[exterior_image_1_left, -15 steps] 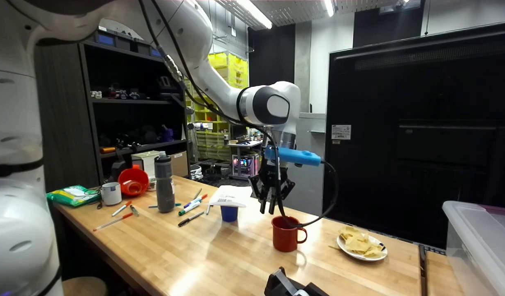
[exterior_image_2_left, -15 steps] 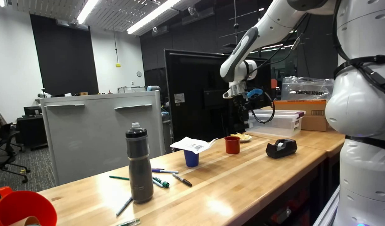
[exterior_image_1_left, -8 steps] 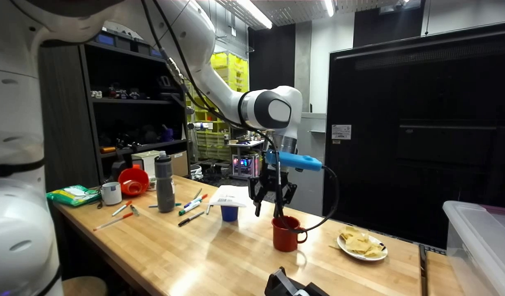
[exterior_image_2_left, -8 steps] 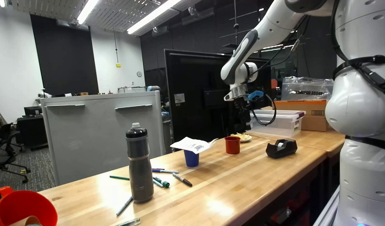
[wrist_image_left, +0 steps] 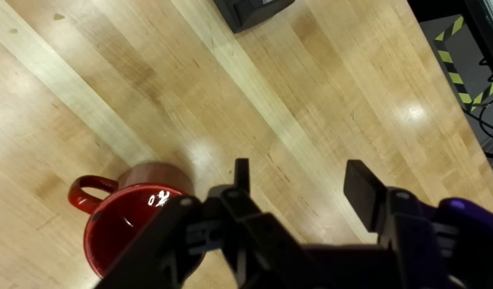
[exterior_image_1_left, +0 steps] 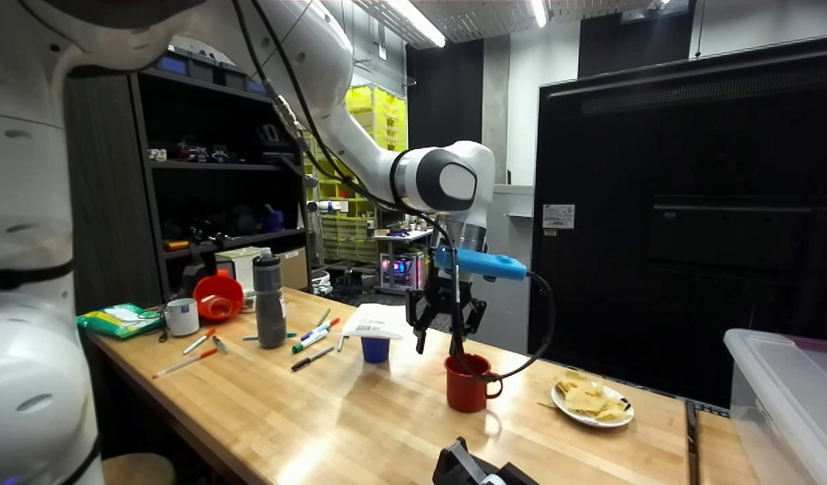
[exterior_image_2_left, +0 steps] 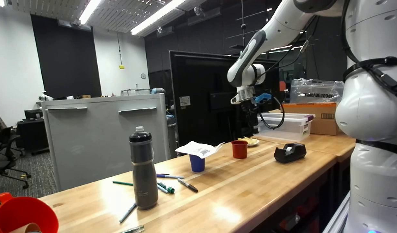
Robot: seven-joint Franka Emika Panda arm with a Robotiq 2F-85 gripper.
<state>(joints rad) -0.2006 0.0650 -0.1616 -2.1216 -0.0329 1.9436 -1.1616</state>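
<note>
Red and round, a handled mug is stood upright. Nearby, the black gripper is well parted — nothing held.

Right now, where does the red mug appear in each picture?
In an exterior view: mug right of centre, lower half, handle to the right.
In an exterior view: mug right of centre, lower half, handle unseen.
In the wrist view: mug lower left, partly behind the hand.
Shared landmark: tape dispenser, in all three.
</note>
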